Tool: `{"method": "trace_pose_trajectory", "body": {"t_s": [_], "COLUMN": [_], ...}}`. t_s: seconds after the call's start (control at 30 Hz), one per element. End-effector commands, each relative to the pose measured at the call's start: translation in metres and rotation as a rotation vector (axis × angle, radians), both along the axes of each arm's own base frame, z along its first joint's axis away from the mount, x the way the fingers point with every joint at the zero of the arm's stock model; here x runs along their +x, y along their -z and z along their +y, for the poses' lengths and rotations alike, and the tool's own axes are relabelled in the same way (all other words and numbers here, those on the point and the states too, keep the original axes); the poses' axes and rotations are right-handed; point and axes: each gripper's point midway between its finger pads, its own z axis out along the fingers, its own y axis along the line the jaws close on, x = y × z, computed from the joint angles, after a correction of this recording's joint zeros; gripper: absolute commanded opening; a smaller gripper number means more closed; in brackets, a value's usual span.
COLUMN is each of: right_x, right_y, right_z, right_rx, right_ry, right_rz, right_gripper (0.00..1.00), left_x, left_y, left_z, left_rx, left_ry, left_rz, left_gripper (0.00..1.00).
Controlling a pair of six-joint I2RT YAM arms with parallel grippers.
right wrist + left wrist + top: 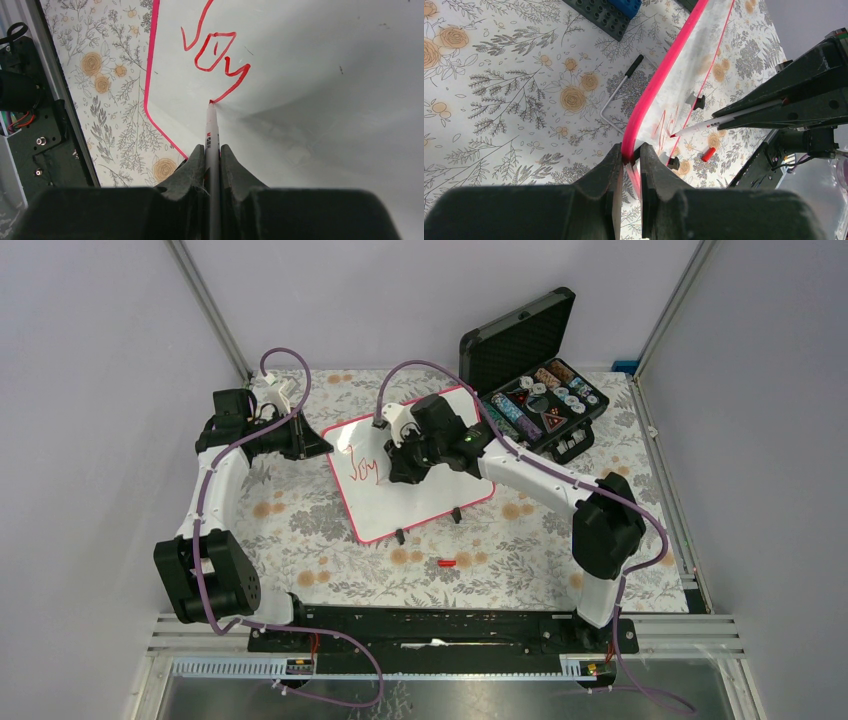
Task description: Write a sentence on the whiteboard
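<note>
The left gripper (630, 156) pinches the whiteboard (425, 498) at its left rim. The right gripper (212, 150) clamps a marker (212, 122), its tip touching the red writing (215, 55).

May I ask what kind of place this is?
Probably a robot test cell, not a home: plain panel walls on metal frame posts enclose a table with a floral cloth, and the left arm and right arm are bolted to a rail at its near edge.

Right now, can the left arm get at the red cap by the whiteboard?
Probably not: the left pincer is clamped on the whiteboard rim, with the red cap across the board from it.
</note>
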Motion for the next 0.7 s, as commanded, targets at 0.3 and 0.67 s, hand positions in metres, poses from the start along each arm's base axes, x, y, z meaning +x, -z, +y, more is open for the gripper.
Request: {"method": "trace_pose_trajectory", "body": {"t_s": [0.3,0.67], "right_x": [-0.014,-0.001], "right_y": [-0.064,-0.082], "right_z": [0.019,-0.025], "right_rx": [0.151,0.174], "right_ry": [-0.074,-0.035], "right_rz": [-0.051,-0.067], "right_gripper": [0.00,0.00], "left_x": [0.009,0.009], "left_y": [-0.008,-0.008], "left_z": [0.004,0.004], "left_rx": [0.066,0.064], "left_ry": [0.004,0.007], "left_rz": [-0.104,-0.106], "left_gripper": [0.00,0.00]}}
